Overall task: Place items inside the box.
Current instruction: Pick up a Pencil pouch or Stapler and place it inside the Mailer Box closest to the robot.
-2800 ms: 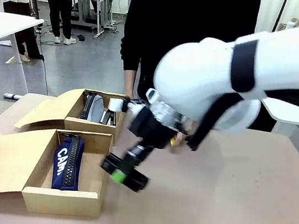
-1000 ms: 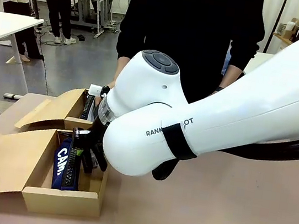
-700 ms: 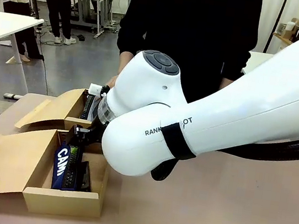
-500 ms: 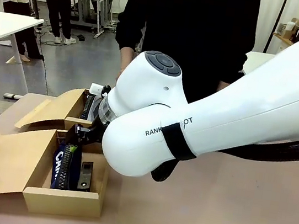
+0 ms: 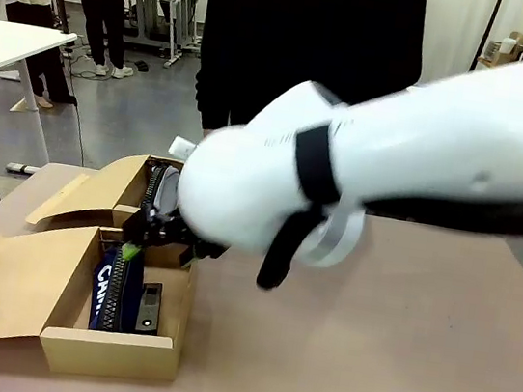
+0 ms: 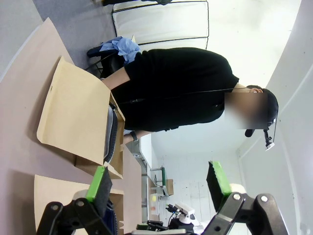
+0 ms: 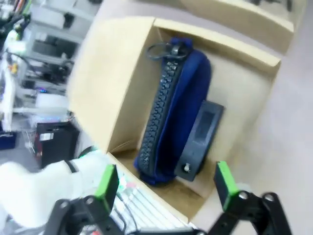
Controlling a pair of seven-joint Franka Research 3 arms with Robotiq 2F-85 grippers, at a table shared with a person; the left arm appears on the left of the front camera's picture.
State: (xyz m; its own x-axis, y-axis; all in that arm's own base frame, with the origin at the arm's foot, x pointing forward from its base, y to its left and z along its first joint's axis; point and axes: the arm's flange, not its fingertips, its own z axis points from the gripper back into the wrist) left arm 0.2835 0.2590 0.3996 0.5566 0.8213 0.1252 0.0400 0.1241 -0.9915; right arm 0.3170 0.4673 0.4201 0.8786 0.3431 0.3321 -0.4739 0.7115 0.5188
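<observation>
Right jaws wide open, holding nothing, poised just above the near cardboard box (image 5: 103, 351) at the left side of the desk (image 5: 364, 366). Inside that box: navy pencil case (image 7: 171, 107) on its edge, zip up, with a black stapler (image 7: 201, 134) lying close beside it. Left jaws likewise parted and empty, raised off the desk and aimed toward the person (image 6: 171, 88); a second open box (image 5: 146, 222) sits just behind the first.

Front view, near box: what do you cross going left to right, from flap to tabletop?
box flap → navy pencil case → black stapler → table
</observation>
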